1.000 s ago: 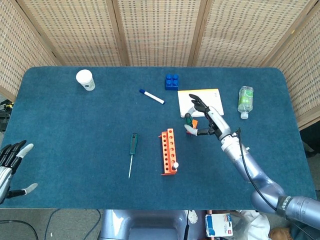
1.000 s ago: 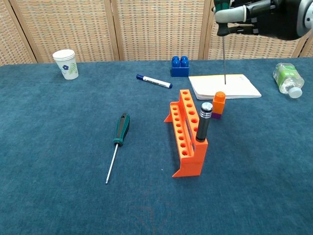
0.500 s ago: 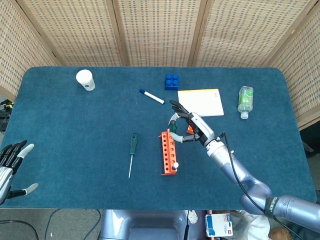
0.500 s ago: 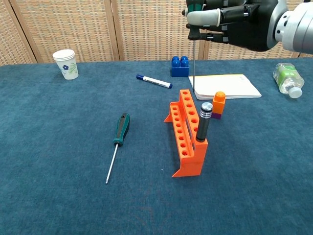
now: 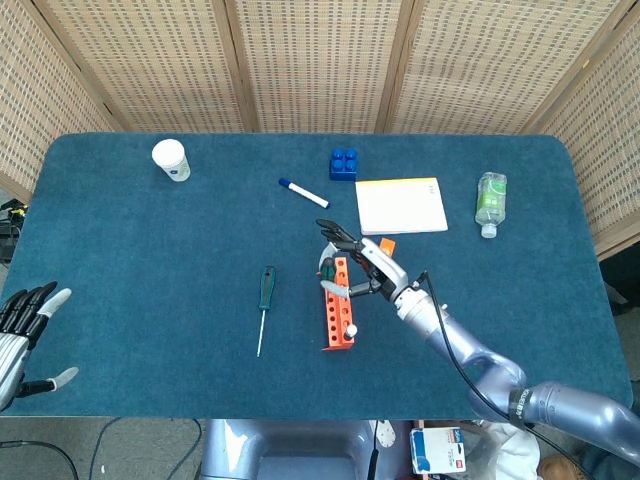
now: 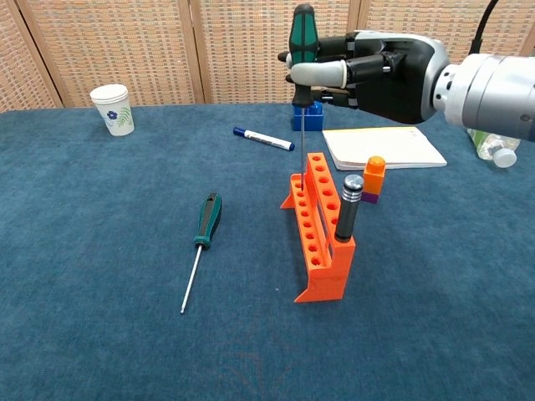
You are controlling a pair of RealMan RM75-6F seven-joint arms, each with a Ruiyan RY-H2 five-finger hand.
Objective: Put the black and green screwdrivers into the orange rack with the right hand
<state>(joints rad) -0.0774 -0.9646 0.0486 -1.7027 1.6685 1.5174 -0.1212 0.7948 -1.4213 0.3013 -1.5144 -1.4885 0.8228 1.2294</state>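
Note:
My right hand (image 6: 376,73) (image 5: 362,269) grips a black and green screwdriver (image 6: 302,35) upright by its handle. Its thin shaft points down, and the tip sits at the far end of the orange rack (image 6: 321,234) (image 5: 337,304); whether it is in a hole I cannot tell. A black tool with a silver cap (image 6: 347,209) stands in the rack's near end. A second black and green screwdriver (image 6: 206,220) (image 5: 265,291) lies flat on the blue cloth left of the rack. My left hand (image 5: 24,330) is open at the table's near left edge.
A paper cup (image 6: 112,109) stands far left. A blue marker (image 6: 262,139) lies behind and left of the rack, a blue brick (image 6: 308,114) behind it, and a white notepad (image 6: 383,147) and a small orange and purple block (image 6: 374,180) behind and right of it. A plastic bottle (image 6: 493,134) lies far right.
My right hand has carried the screwdriver leftward from over the notepad to the rack's far end and lowered it. The left hand and the lying screwdriver have not moved.

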